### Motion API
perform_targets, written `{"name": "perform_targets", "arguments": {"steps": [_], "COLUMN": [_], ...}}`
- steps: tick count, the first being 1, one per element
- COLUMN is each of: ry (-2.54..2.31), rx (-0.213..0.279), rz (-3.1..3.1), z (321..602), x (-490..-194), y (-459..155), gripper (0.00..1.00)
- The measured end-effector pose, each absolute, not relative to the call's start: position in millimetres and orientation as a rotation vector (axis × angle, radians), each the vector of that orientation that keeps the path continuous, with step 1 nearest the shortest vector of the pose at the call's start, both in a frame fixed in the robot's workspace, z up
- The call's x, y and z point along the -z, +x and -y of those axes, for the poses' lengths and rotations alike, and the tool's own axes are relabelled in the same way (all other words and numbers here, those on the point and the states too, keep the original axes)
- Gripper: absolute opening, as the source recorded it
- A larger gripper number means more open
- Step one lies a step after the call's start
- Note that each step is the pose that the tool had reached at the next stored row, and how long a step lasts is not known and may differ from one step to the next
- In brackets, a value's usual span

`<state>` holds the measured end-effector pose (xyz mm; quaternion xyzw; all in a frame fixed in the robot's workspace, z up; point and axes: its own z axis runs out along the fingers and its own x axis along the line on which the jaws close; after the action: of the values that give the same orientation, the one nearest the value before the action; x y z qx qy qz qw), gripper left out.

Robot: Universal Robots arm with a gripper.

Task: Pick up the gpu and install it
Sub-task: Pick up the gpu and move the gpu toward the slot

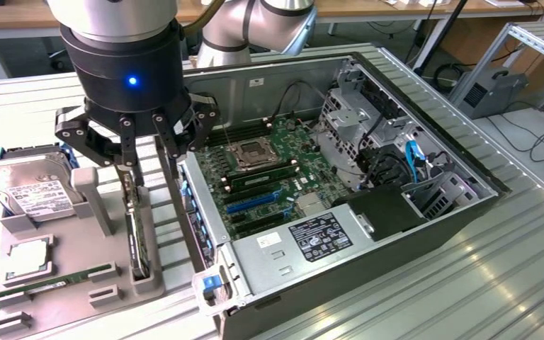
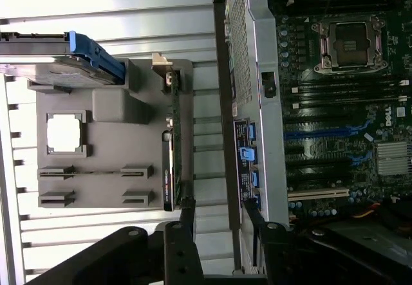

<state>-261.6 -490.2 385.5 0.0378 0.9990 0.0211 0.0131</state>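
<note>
**Gripper** [image 1: 147, 168]: black, with linked fingers. The fingers are spread apart and nothing is pinched between them.

**Gpu** [image 2: 170, 150]: a thin dark card stood on edge in a slot of the holder [image 2: 109, 105], unheld.
- Wrist view: the card's near end is seen just outside one fingertip [image 2: 187, 211]. The other finger is seen against the case [image 2: 257, 105] wall.
- Exterior view: the fingers are shown hanging over the card's upper end. Contact cannot be told.

**Open room:** a narrow strip of table [image 2: 205, 137] is left between holder and case, in line with the gap between the fingers. The case is laid open on its side.

**Materials:**
- Holder: matte grey, blocky and slotted.
- Table: ribbed, shiny metal.
- Motherboard [image 1: 263, 177], beyond the far finger: green, with blue slots and a square socket.
- Hard drive [image 1: 26, 188], in the holder: silver with a blue frame.
</note>
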Motion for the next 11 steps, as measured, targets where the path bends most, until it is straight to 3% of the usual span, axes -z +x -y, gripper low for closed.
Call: {"name": "perform_targets", "arguments": {"steps": [11], "ry": [0.117], "rx": [-0.065], "rz": [-3.113], "z": [490.3], "x": [-384.5], "y": [-264.6], "gripper": [0.42]}}
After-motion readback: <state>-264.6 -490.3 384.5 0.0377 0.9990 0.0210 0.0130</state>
